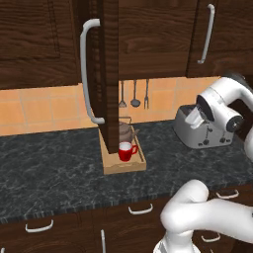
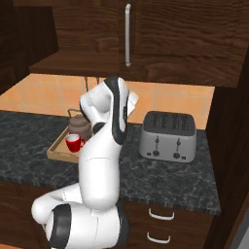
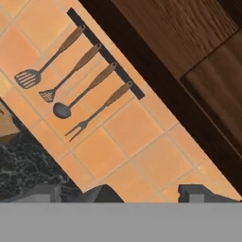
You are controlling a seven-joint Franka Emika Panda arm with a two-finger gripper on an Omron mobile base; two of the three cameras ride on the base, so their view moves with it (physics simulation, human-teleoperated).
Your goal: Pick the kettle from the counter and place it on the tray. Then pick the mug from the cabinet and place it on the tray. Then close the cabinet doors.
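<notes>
The tan wooden tray [image 1: 140,163] lies on the dark marbled counter [image 1: 54,168] by the wall. Inside it stand the brownish kettle [image 1: 127,132] at the back and the red mug [image 1: 127,151] in front. From the right, the tray [image 2: 57,151], kettle [image 2: 80,125] and mug [image 2: 74,142] sit left of my arm. One cabinet door [image 1: 109,74] stands open, seen edge-on in front of the tray, its silver handle [image 1: 86,69] facing left. My gripper [image 3: 152,193] is open and empty, raised above the counter and facing the tiled wall under the cabinet [image 3: 189,42].
A silver toaster [image 1: 201,132] stands on the counter right of the tray, close under my hand. A rail of several utensils [image 3: 80,71] hangs on the orange tiles. Drawers with short silver handles [image 1: 141,210] run below the counter edge. Another door handle [image 1: 207,34] is at upper right.
</notes>
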